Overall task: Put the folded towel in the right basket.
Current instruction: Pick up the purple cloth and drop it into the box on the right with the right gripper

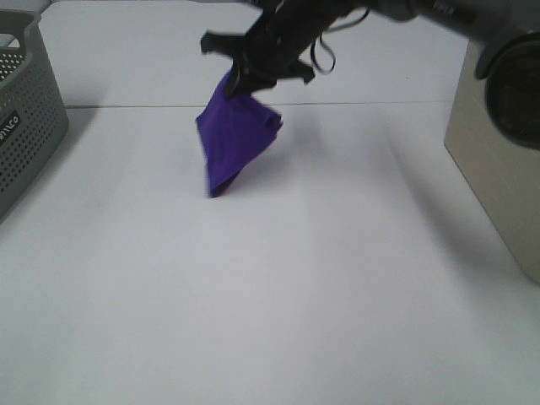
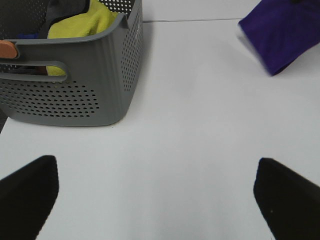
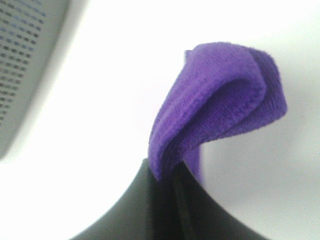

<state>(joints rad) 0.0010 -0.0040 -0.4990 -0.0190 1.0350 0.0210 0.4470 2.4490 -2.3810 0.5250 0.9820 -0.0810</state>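
A folded purple towel [image 1: 236,139] hangs from my right gripper [image 1: 243,78], which is shut on its top edge, above the white table left of centre. The towel's lowest corner is at or just above the table; I cannot tell whether it touches. In the right wrist view the towel [image 3: 220,105] is pinched between the black fingers [image 3: 145,200]. The towel also shows in the left wrist view [image 2: 282,30]. The beige right basket [image 1: 498,160] stands at the right edge. My left gripper [image 2: 160,195] is open and empty over bare table.
A grey perforated basket [image 1: 21,126] stands at the left edge. In the left wrist view this basket [image 2: 75,95] holds a yellow cloth [image 2: 92,20] and other items. The white table [image 1: 278,295] stretches between the two baskets.
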